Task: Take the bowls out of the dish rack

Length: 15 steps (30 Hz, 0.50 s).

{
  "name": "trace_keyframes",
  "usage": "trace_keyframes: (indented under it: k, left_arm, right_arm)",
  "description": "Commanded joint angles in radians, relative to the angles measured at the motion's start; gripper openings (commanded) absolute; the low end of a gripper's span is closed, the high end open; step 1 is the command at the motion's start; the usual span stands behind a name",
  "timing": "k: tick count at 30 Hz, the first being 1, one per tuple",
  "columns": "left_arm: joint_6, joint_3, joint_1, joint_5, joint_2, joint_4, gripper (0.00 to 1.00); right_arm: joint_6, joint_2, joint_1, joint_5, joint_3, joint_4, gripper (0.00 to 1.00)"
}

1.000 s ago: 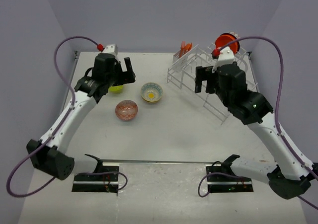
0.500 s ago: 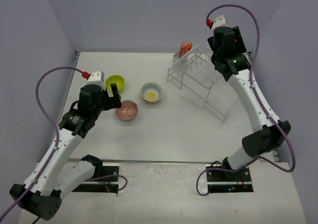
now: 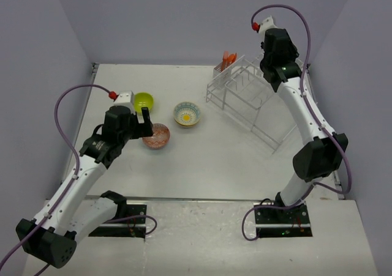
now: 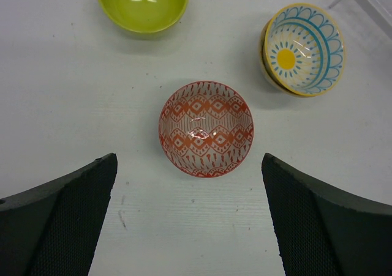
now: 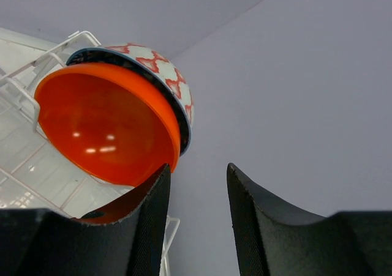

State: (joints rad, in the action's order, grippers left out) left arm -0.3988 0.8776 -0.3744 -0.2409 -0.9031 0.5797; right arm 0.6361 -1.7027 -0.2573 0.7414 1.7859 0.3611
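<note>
Four bowls stand on the table: a lime green one [image 3: 143, 101] [image 4: 142, 5], a yellow-centred one [image 3: 187, 114] [image 4: 304, 49] stacked in another and a pink-red patterned one [image 3: 156, 135] [image 4: 206, 129]. My left gripper [image 4: 188, 160] [image 3: 144, 118] hovers open above the pink-red bowl and touches nothing. In the white wire dish rack [image 3: 251, 101] [image 5: 54, 49], an orange-red bowl [image 5: 107, 129] leans against a red-patterned bowl [image 5: 165, 68]. My right gripper [image 5: 198, 166] is just right of the orange-red bowl's rim. Its jaws are narrowed with only the wall showing between them. In the top view the right arm hides both racked bowls.
Orange utensils [image 3: 228, 59] stick up from the small basket at the rack's far left corner. The grey walls stand close behind and right of the rack. The right arm [image 3: 282, 55] is raised high over the rack's far right corner.
The right arm swung from the rack's near side to its far right corner, and its jaws narrowed. The left arm drew back from the green bowl to over the pink-red one.
</note>
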Motion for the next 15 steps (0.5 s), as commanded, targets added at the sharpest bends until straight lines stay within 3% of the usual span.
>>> trace_keyframes:
  k: [1,12,15]
  left_arm:
    - [0.032,-0.008,-0.001,0.052,-0.005,-0.055,1.00]
    - [0.043,-0.009,0.009,0.078,-0.005,-0.060,1.00]
    - [0.044,-0.011,0.011,0.091,-0.003,-0.066,1.00]
  right_arm:
    - [0.043,-0.020,0.004,-0.008,0.029,-0.089,0.44]
    - [0.019,-0.064,0.024,-0.071,0.020,-0.102,0.42]
    - [0.030,-0.077,0.026,-0.082,0.004,-0.125,0.37]
